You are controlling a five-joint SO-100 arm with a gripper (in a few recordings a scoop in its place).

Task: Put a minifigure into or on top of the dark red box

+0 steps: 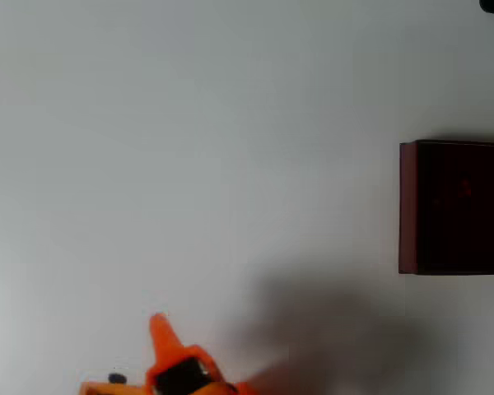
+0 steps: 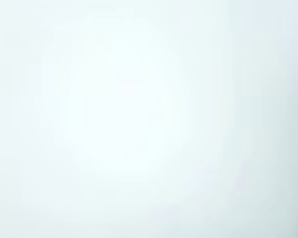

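- Overhead view: a plain white table [image 1: 230, 148] carries a large rectangular box with dark red walls and a near-black interior [image 1: 454, 207], taken here as the landmark.
- The dark red box lies at the right edge of the picture, about halfway down; its right side is cut off by the frame, and its left wall shows as a lighter maroon strip.
- A faint reddish smudge sits inside the dark interior of the box; it is too dim and blurred to tell whether it is the tiny red minifigure.
- The orange two-finger gripper [image 1: 160, 327] appears at the bottom edge of the overhead view, well apart from the box, far to its left and lower in the picture.
- A single pointed orange finger tip rises from a black-and-orange body; the second finger cannot be made out, so whether the jaws stand apart or together, and whether anything is held, cannot be told.
- A soft grey shadow falls on the table between the gripper and the box, below the box's lower left corner.
- Wrist view: a uniform pale, washed-out white field, with nothing distinguishable.
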